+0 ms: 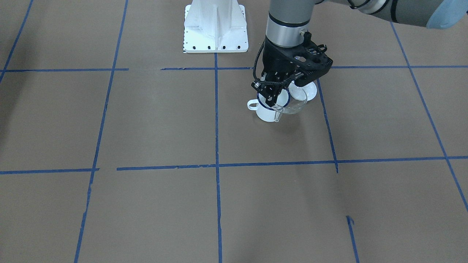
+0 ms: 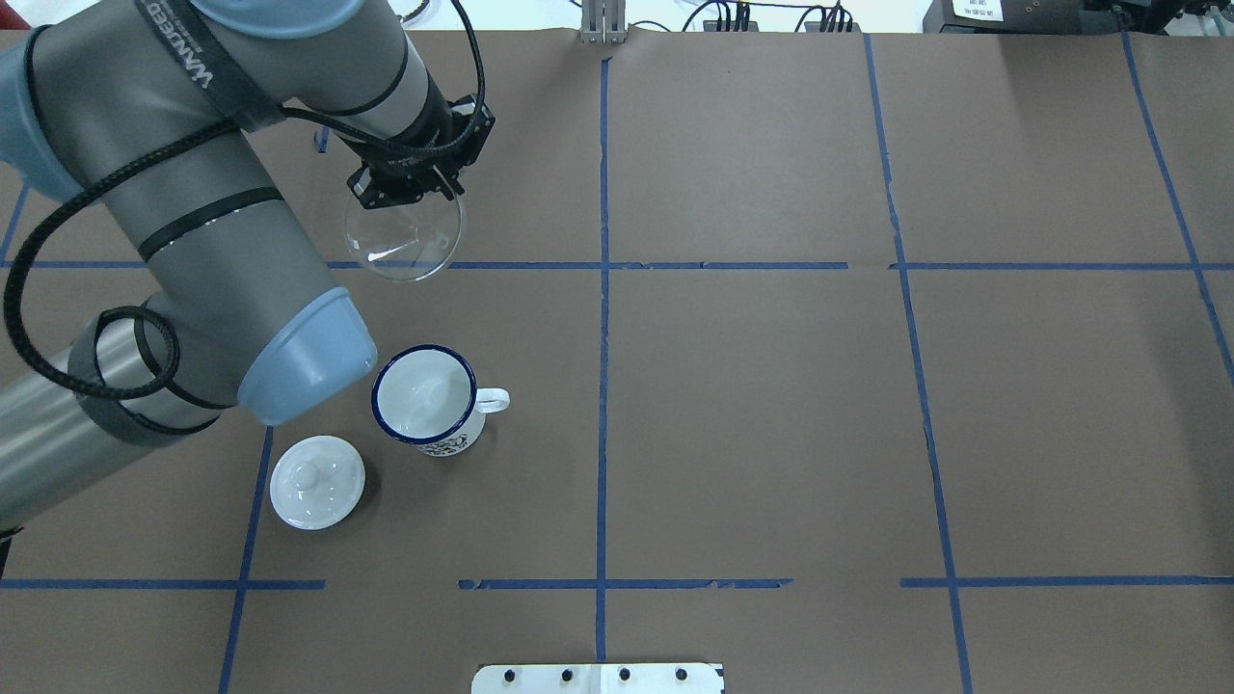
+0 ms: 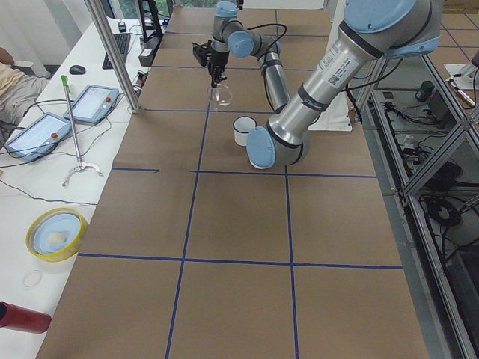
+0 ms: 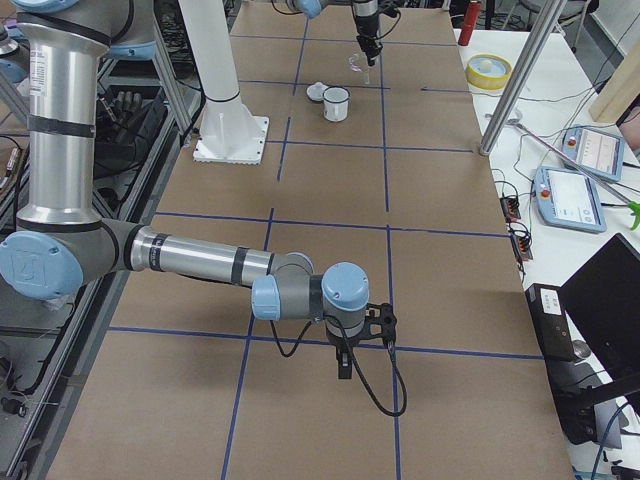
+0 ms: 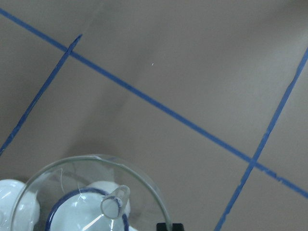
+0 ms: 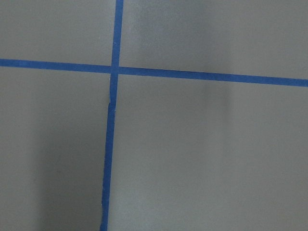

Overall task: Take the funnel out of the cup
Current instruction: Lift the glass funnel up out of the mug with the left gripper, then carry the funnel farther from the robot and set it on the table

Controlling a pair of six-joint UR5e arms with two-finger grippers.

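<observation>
Funnel (image 5: 115, 202) fills the bottom of the left wrist view, its round clear rim close under the lens and its short spout showing through the cone. The left claw (image 2: 439, 185) is closed narrowly on the funnel's rim at one edge, so the cone hangs out to the side of the fingers with the spout pointing down at a slight tilt. The funnel is out of the cup (image 2: 424, 395) and touches neither it nor the table (image 2: 771, 434).

The cup stands upright on the table, well apart from the claw, on the robot's side of it. Its blue rim is open to the camera, the white inside shows, and the loop handle points to the robot's right. A white lid (image 2: 317, 482) with a knob on top lies farther from the claw than the cup, more to the robot's left, just beside the cup without touching it.

The right claw (image 4: 345, 368) hangs low over the table at the far right end, well away from the cup and funnel. Only the right side view shows it, so I cannot tell how its jaws stand. Its wrist camera shows brown paper crossed by blue tape (image 6: 192, 76).
</observation>
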